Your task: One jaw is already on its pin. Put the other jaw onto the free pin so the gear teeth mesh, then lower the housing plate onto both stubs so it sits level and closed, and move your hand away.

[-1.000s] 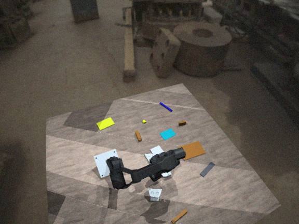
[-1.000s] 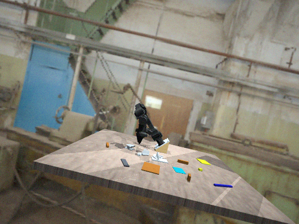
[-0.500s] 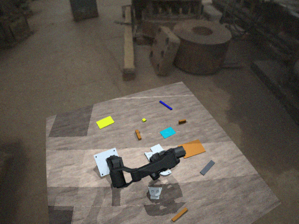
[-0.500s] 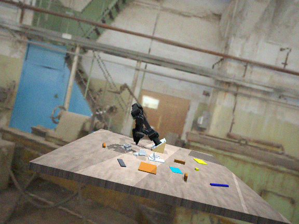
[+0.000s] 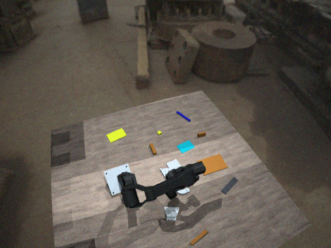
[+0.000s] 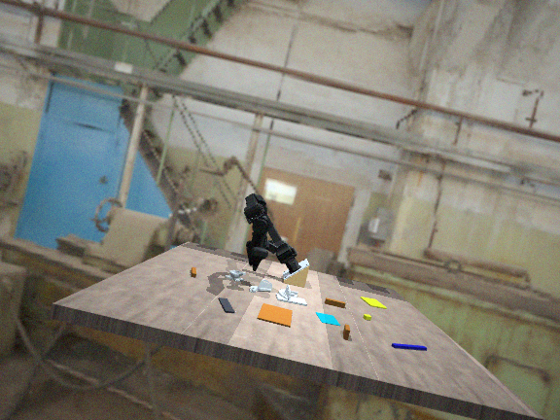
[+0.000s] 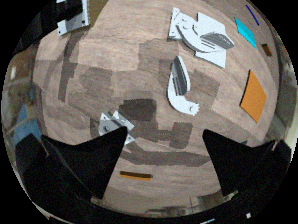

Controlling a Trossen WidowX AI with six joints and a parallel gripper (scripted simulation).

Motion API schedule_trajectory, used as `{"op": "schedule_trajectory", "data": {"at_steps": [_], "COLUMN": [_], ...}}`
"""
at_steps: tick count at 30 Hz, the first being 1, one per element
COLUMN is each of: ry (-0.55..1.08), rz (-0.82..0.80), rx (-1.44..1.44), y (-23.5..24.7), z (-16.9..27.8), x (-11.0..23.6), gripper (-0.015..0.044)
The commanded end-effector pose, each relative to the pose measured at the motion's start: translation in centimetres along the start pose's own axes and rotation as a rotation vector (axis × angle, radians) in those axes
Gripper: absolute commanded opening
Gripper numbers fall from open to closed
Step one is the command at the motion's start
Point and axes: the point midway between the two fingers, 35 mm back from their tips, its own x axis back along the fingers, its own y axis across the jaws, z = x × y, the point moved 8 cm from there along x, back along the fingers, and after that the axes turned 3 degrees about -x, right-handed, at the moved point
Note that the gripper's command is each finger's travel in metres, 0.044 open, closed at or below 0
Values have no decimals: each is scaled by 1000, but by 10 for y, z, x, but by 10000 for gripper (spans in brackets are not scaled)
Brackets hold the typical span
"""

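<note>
The hand hung wide and empty, the loose jaw lying apart from the base, presumably waiting its turn to mesh!

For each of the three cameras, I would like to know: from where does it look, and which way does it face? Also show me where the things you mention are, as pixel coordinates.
Top: high above the table (image 5: pixel 86 201) (image 6: pixel 146 311) (image 7: pixel 55 47), looking steeply down; the black arm (image 5: pixel 161 188) (image 6: pixel 260 230) shows.
Exterior: beyond the table's edge, low, looking across it toward the arm and doors; the whole arm shows.
Wrist: on the arm by the claw (image 7: pixel 166 131), looking past its open fingers to the table; both fingers show.
Top and exterior share the blue stick (image 5: pixel 183 116) (image 6: pixel 409 346) (image 7: pixel 252 15) and dark grey strip (image 5: pixel 229 185) (image 6: pixel 227 305).
</note>
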Motion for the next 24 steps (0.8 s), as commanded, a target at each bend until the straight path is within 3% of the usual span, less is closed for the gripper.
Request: {"op": "schedule_trajectory", "data": {"at_steps": [1, 3, 20, 24], "ry": [0, 0, 0, 0], "rz": [0, 0, 0, 0], "rx": [0, 0, 0, 0], "y": [0, 0, 0, 0], "z": [0, 0, 0, 0], "x": [0, 0, 0, 0], "gripper": [440, 440, 0, 0]}}
